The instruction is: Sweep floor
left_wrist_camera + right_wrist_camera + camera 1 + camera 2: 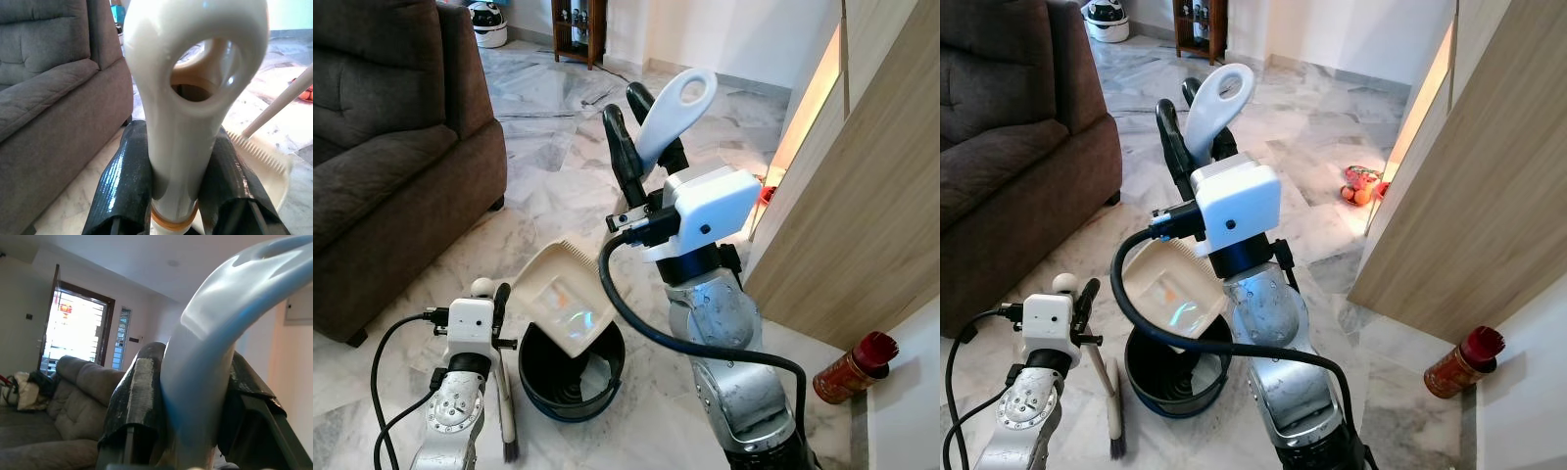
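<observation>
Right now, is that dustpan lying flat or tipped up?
Tipped: the dustpan slants over the black bin, handle gripped by the right gripper.

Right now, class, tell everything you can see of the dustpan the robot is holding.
The dustpan is cream plastic, glossy, with a long pale handle ending in a looped grip. Its comb-toothed rim shows in the left wrist view. The right gripper is shut on the handle, holding the pan tilted over the dark round bin, its lip resting at the bin's rim. A small orange mark shows inside the pan.
</observation>
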Robot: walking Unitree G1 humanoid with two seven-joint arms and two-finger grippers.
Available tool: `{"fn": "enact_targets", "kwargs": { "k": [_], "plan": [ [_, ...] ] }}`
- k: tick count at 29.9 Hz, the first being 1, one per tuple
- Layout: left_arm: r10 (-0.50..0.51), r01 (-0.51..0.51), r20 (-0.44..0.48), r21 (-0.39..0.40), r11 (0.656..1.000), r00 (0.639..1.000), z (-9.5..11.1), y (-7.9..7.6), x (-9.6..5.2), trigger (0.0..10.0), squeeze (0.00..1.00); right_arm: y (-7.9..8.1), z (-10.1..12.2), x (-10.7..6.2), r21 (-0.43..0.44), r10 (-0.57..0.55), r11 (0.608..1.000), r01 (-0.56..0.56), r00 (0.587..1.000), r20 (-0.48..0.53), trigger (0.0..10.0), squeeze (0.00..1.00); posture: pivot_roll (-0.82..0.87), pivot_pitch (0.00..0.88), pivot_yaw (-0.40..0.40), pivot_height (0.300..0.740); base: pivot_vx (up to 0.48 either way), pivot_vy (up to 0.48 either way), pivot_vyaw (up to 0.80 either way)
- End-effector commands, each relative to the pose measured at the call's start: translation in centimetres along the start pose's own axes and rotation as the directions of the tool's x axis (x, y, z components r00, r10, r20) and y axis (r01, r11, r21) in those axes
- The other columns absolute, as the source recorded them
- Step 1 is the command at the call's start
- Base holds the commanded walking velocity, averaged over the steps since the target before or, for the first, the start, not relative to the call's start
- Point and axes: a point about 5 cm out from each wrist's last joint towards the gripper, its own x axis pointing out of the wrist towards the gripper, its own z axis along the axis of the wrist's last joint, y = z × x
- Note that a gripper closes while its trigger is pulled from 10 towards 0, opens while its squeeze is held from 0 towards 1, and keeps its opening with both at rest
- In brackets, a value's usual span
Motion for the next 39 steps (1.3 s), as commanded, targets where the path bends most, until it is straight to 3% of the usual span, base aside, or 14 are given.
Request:
{"fn": "enact_targets", "kwargs": {
  "k": [1, 5, 13, 23, 31, 34, 39],
  "plan": [
    [-0.010, 0.010, 0.049, 0.000, 1.000, 0.999, 0.9, -0.2, 0.5, 10.0, 0.00, -0.4, 1.9, 0.3, -0.019, -0.013, 1.000, 0.014, 0.995, 0.096, 10.0, 0.00, 0.05, 0.054, -0.069, 0.740, 0.000, 0.000, 0.00],
    [-0.011, 0.011, 0.047, 0.001, 1.000, 0.999, 0.8, -0.2, 0.5, 10.0, 0.00, -0.1, 2.0, 0.3, -0.083, 0.022, 0.997, -0.012, 0.993, 0.115, 10.0, 0.00, 0.05, 0.054, -0.069, 0.740, 0.000, 0.000, 0.00],
    [-0.010, 0.010, 0.044, -0.002, 1.000, 0.999, 0.7, -0.2, 0.3, 10.0, 0.00, 0.6, 2.1, 0.1, -0.126, 0.070, 0.990, -0.055, 0.991, 0.115, 10.0, 0.00, 0.05, 0.066, -0.070, 0.740, 0.000, 0.000, 0.00],
    [-0.013, 0.013, 0.043, -0.001, 1.000, 0.999, 0.7, -0.3, 0.3, 10.0, 0.00, -0.3, 1.6, 0.3, -0.156, 0.030, 0.988, -0.015, 0.995, 0.092, 10.0, 0.00, 0.05, 0.065, -0.071, 0.740, 0.000, 0.000, 0.00],
    [-0.014, 0.014, 0.045, -0.008, 1.000, 0.999, 0.8, -0.5, 0.5, 10.0, 0.00, -4.9, 1.7, 2.2, -0.261, -0.125, 0.953, 0.152, 0.985, 0.118, 10.0, 0.00, 0.03, 0.074, -0.070, 0.740, 0.000, 0.000, 0.00],
    [-0.012, 0.013, 0.045, -0.011, 1.000, 0.999, 0.8, -0.6, 0.4, 10.0, 0.00, -7.6, 1.1, 2.5, -0.356, -0.210, 0.904, 0.236, 0.972, 0.109, 10.0, 0.00, 0.03, 0.075, -0.071, 0.740, 0.000, 0.000, 0.00],
    [-0.010, 0.010, 0.044, -0.012, 1.000, 0.999, 0.7, -0.5, 0.4, 10.0, 0.00, -9.9, -0.4, 2.1, -0.426, -0.263, 0.865, 0.266, 0.962, 0.068, 10.0, 0.00, 0.03, 0.078, -0.074, 0.740, 0.000, 0.000, 0.00]
  ]
}}
